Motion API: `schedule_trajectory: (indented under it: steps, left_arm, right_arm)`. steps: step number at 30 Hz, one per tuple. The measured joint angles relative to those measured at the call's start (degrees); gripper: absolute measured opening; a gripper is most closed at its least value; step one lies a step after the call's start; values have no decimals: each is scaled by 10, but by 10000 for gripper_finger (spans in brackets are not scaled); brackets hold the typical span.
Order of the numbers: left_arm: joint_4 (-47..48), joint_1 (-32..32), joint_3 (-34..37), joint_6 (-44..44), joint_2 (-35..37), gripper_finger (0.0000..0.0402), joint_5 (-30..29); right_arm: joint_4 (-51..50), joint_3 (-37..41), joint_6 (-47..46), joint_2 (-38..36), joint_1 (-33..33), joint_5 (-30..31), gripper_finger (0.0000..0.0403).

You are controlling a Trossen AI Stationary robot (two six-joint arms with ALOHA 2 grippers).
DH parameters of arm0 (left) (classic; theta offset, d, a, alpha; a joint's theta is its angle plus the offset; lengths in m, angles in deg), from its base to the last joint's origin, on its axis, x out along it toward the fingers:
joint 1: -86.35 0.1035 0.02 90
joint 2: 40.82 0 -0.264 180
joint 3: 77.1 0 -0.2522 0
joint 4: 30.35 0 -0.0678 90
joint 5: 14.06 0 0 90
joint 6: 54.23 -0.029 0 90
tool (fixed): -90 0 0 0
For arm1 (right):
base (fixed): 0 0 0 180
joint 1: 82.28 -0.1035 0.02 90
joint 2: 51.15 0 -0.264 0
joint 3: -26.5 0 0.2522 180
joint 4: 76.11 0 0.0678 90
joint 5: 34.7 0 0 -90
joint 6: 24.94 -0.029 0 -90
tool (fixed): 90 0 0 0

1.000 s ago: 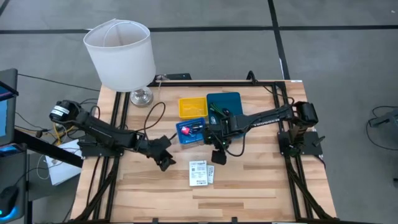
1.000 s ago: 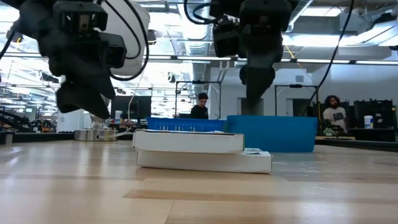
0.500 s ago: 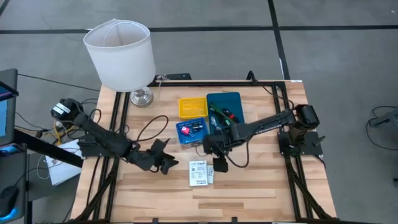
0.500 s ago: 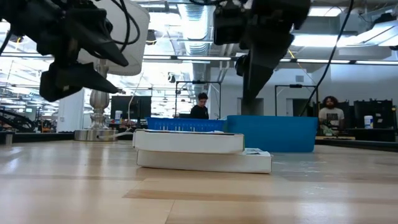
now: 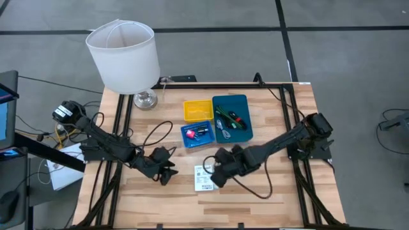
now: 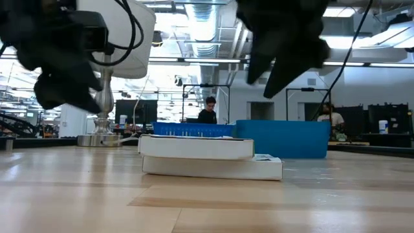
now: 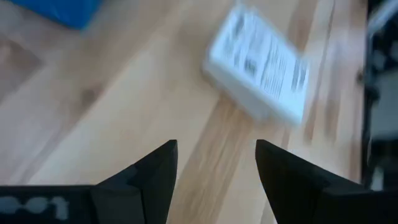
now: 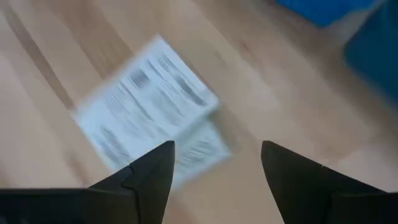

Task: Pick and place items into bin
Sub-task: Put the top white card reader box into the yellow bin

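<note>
Here two flat white printed packets (image 5: 204, 177) lie stacked (the upper one slightly askew) on the pale wooden table (image 5: 268, 204), in front of the small blue square tray (image 5: 195, 134). The right gripper (image 5: 215, 175) hovers just over them, fingers apart and empty; the left gripper (image 5: 167, 174), also spread, hangs just beside.

Left gripper (image 7: 216, 163) with fingers spread over bare wooden table (image 7: 112, 106), blurred white printed packet (image 7: 260, 66) ahead, blue bin corner (image 7: 59, 9) beyond

Cards (image 5: 204, 177) stacked, apparently two, table front; trays (image 5: 216, 119) behind.
</note>
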Motion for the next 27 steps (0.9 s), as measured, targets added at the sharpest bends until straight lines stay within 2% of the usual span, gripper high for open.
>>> schedule_trajectory:
  steps: [5, 10, 17, 20, 27]
  left_arm:
    - [49, 0, 0, -72, 0, 205, 78]
    - [78, 0, 0, -103, 0, 205, 102]
    - [79, 0, 0, -105, 0, 205, 96]
    - [78, 0, 0, -98, 0, 205, 79]
    - [74, 0, 0, -97, 0, 205, 69]
  right_arm:
    - [103, 0, -248, 0, -69, 129, 233]
    - [185, 0, -399, 0, -128, 249, 228]
    - [297, 0, -440, 2, -172, 340, 206]
    - [344, -1, -464, 27, -181, 387, 190]
    - [530, 0, -474, 130, -193, 382, 159]
